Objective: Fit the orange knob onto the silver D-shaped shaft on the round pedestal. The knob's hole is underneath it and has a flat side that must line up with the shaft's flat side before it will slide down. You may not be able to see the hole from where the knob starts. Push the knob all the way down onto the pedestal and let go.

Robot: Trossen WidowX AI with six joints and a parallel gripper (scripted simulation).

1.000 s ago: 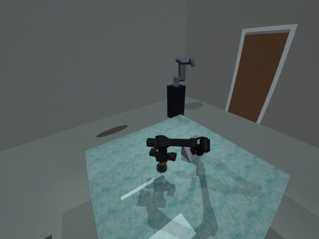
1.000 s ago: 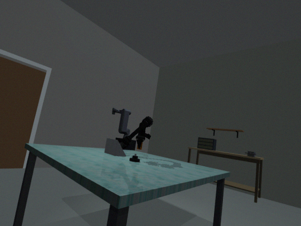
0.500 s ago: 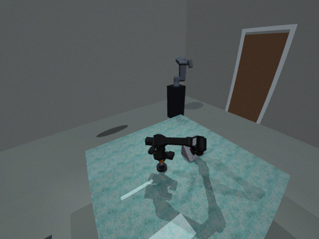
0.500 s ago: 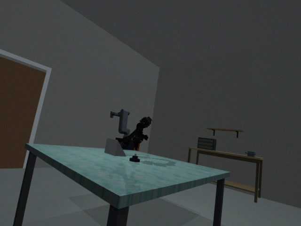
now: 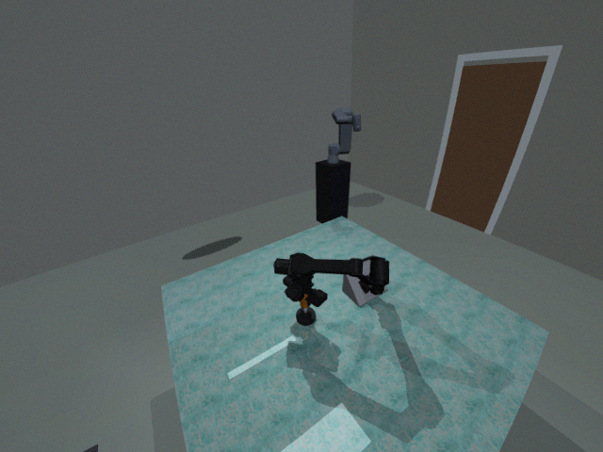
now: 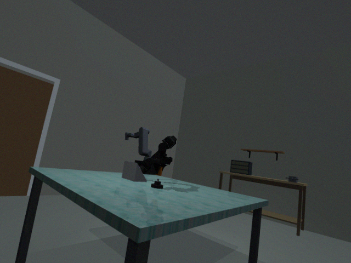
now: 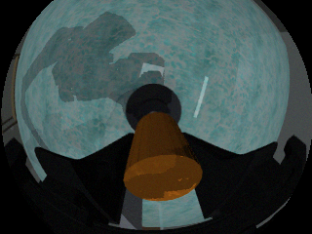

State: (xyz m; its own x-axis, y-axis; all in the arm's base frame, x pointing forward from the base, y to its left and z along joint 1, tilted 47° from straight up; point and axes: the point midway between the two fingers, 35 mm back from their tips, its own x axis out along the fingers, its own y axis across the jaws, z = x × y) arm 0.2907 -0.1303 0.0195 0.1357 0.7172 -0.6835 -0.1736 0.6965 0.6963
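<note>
My gripper (image 7: pixel 158 138) is shut on the orange knob (image 7: pixel 162 151) (image 5: pixel 304 302) (image 6: pixel 160 171) and holds it in the air. The round black pedestal (image 5: pixel 305 318) (image 6: pixel 157 185) (image 7: pixel 136 109) stands on the table. In the top view the knob shows just above the pedestal, with the silver shaft (image 5: pixel 305 310) between them. In the exterior view the shaft (image 6: pixel 157 180) stands bare and the knob appears higher and behind it. In the wrist view the knob's narrow end overlaps the pedestal and hides the shaft. The knob's hole and the shaft's flat side cannot be made out.
A grey wedge-shaped block (image 5: pixel 354 293) (image 6: pixel 132 171) stands on the teal table (image 5: pixel 219 315) (image 6: pixel 98 192) near the pedestal, partly behind the arm in the top view. A grey robot arm (image 5: pixel 345 136) on a black stand (image 5: pixel 333 192) is beyond the table.
</note>
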